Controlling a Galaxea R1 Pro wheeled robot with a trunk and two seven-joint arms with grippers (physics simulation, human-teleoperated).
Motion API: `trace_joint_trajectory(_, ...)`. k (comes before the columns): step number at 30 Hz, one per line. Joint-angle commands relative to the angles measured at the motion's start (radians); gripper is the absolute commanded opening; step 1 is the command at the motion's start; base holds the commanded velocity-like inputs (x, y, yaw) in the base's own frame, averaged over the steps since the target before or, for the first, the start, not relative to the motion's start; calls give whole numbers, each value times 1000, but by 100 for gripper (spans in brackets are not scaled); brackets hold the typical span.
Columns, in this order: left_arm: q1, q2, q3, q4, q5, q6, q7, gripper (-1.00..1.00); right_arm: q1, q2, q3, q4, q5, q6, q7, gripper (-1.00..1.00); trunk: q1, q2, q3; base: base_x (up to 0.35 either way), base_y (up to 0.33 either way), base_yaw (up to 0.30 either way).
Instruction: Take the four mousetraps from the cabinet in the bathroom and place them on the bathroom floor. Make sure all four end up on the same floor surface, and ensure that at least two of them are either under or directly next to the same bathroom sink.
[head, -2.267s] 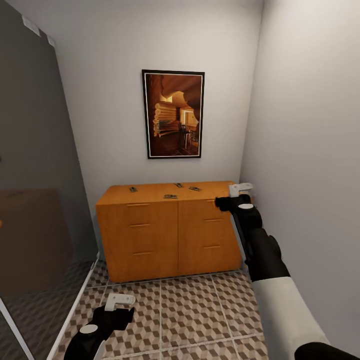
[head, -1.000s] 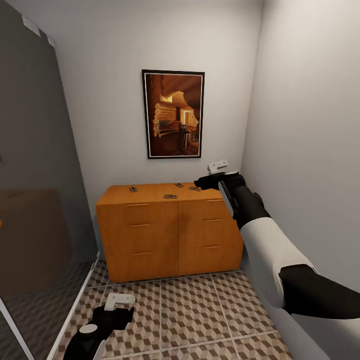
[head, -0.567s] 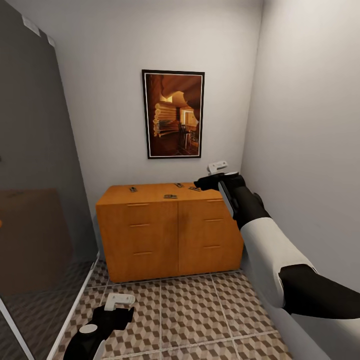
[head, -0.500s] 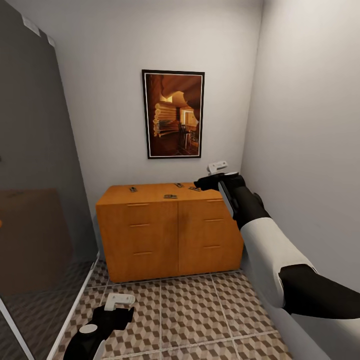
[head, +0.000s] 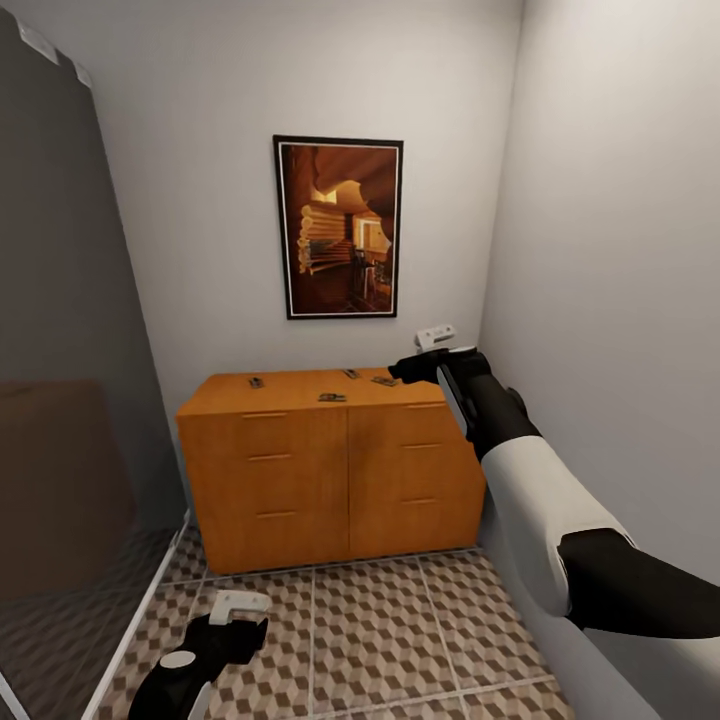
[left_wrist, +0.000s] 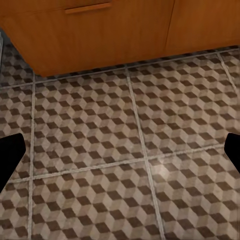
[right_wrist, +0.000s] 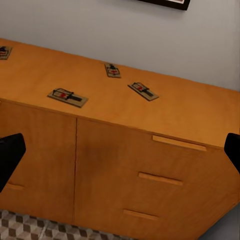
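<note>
- Mousetraps (right_wrist: 68, 97): four small flat brown boards with dark metal and a red mark, lying apart on the cabinet top; one sits far off toward the other end.
- Cabinet (head: 330, 470): low, orange-brown, drawers shut, against the wall.
- Floor (left_wrist: 125, 165): cube-pattern tiles.

Head view faces cabinet (head: 330, 470), both wrist views nearer
</note>
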Motion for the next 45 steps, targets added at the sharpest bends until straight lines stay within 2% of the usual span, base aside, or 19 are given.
trace_joint_trajectory(1,-1,1,-1,11,1,5,6,100,0,0,0,2,11,4,8,100,0,-1,-1,229,-162,0)
trace_joint_trajectory(13,-1,-1,-2,50,1,4,7,100,0,-2,1,25,9,1,9,100,0,-1,-1,257,-146,0)
trace_joint_trajectory(26,-1,0,0,47,1,3,7,100,1,-2,1,27,9,1,9,100,0,-1,-1,223,2,0)
trace_joint_trajectory(45,-1,1,-1,44,0,2,7,100,3,-3,1,53,12,1,8,100,0,-1,-1,67,28,0)
